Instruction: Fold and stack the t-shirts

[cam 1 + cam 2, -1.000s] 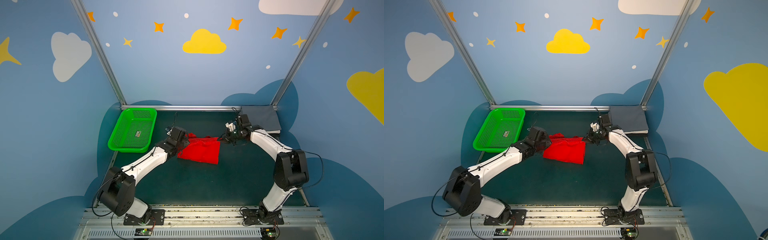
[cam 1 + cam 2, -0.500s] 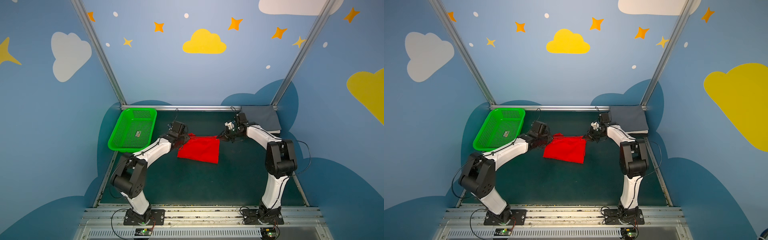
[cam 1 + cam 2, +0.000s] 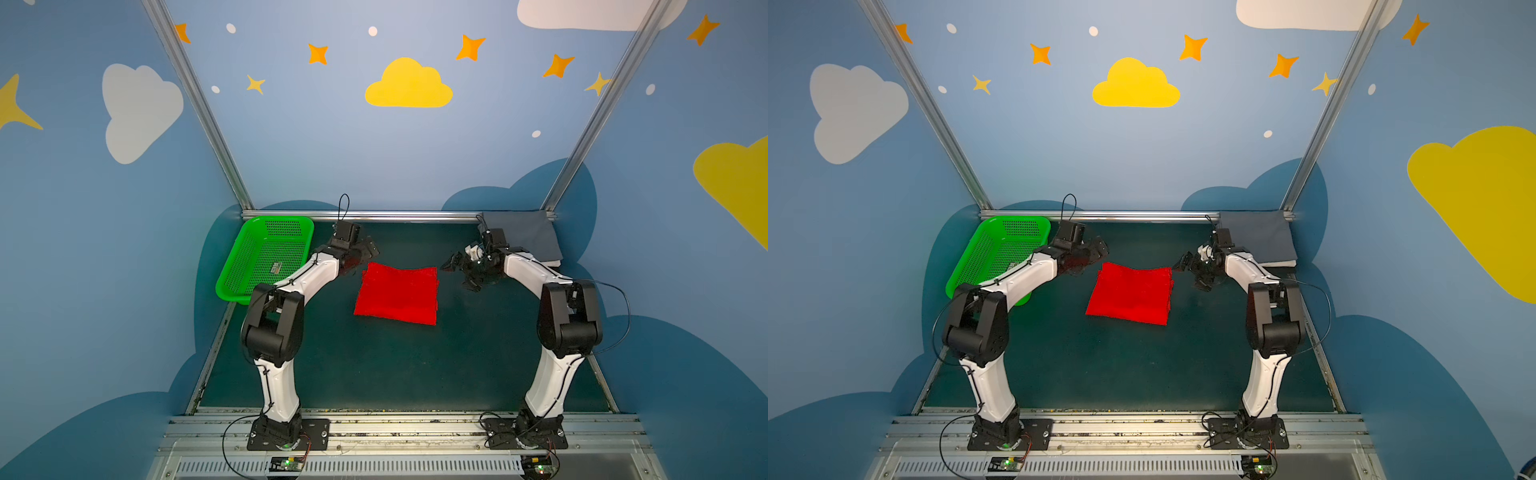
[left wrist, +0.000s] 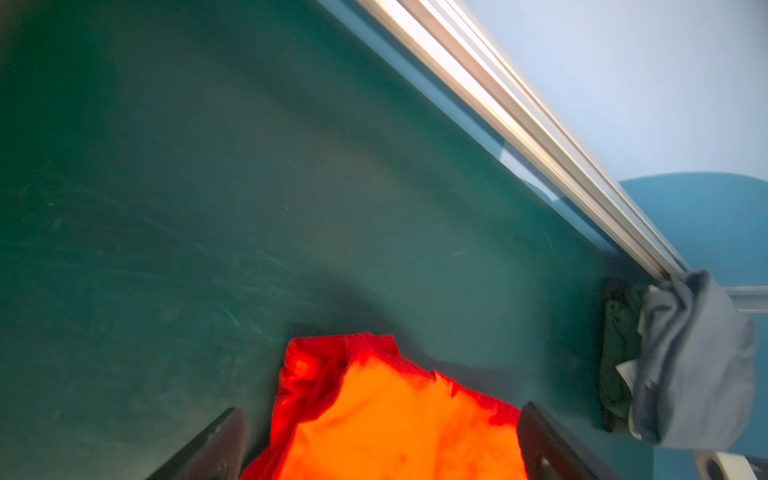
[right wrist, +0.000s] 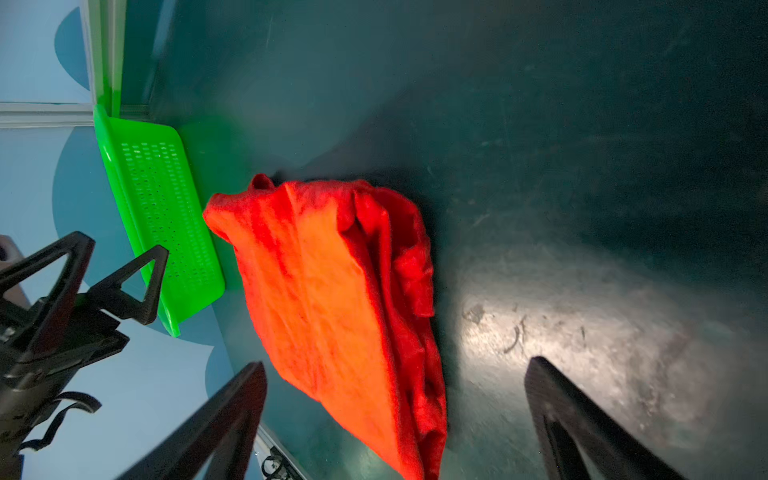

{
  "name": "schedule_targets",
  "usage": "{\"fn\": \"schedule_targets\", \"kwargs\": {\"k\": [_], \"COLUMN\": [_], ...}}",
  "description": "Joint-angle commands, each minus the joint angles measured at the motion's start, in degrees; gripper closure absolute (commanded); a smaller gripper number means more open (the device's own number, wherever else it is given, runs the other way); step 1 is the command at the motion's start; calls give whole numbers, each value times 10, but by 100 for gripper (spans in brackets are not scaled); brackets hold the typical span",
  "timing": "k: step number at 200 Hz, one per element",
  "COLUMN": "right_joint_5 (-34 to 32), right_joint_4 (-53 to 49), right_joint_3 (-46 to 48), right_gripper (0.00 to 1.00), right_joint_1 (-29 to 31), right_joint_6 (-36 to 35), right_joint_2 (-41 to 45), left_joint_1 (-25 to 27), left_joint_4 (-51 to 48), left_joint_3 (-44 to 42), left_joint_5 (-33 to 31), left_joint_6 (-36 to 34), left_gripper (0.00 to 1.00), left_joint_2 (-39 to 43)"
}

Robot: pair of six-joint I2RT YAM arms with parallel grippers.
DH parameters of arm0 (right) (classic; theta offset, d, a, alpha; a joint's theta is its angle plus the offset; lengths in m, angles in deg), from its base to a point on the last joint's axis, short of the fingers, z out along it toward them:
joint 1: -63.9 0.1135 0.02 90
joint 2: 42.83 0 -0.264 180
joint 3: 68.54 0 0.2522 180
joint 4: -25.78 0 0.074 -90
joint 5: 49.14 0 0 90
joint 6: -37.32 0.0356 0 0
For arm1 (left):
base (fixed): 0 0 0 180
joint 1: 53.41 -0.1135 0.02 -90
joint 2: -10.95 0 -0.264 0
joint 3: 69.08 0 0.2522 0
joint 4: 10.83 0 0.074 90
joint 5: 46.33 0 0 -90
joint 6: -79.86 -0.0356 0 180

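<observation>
in both top views, found the red t-shirt [image 3: 397,293] [image 3: 1130,293] folded into a rough square, flat on the dark green table [image 3: 374,365], about midway between the two arms. saw the left gripper [image 3: 360,255] just beside its far left corner, jaws spread wide, gripping nothing. in the left wrist view, spotted the red t-shirt [image 4: 395,415] loose between the parted fingers [image 4: 216,444], unpinched. saw the right gripper [image 3: 459,274] just off the far right corner, likewise gaping and empty. in the right wrist view, noted the red t-shirt [image 5: 345,299] rumpled along one edge, lying between the spread fingers [image 5: 232,411]. found the grey folded shirt [image 3: 519,239] topping a stack in the far right corner, well apart from the red one. noted the green basket [image 3: 249,257] in the far left corner, partly hidden by the left arm.
</observation>
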Motion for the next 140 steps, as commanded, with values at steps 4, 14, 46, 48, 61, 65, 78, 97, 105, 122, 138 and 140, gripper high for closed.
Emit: {"fn": "schedule_targets", "kwargs": {"k": [4,14,46,48,61,65,78,97,105,122,138,140], "right_joint_5": [12,20,5,4,-2,-3,-17,-53,-68,-77,-85,-86], "right_joint_4": [18,31,83,87,111,117,121,81,65,55,61,62], "right_joint_3": [39,50,74,76,80,78,72,38,24,4,1,1], "right_gripper": [5,5,6,6,7,7,12,22,25,37,46,46], "right_joint_1": [8,13,27,28,35,38,46,63,71,81,87,88], "right_joint_6": [-7,-6,15,17,26,27,28,12,3,2,14,16], "right_joint_2": [22,18,-5,-6,-19,-24,-39,-66,-79,-103,-118,-120], "left_joint_1": [6,10,20,21,23,23,23,23,23,24,24,24], "left_joint_4": [12,16,33,35,36,35,30,9,-6,-15,-5,-5], "left_joint_3": [-71,-99,-182,-185,-209,-214,-229,-236,-235,-244,-263,-265], "left_joint_5": [1,4,3,3,4,4,2,-3,-5,-11,-8,-8], "left_joint_6": [-12,-9,10,12,19,19,21,16,12,7,8,8], "left_gripper": [0,0,0,0,0,0,0,0,0,0,0,0], "left_joint_2": [47,65,126,129,151,157,172,183,188,204,222,224]}}
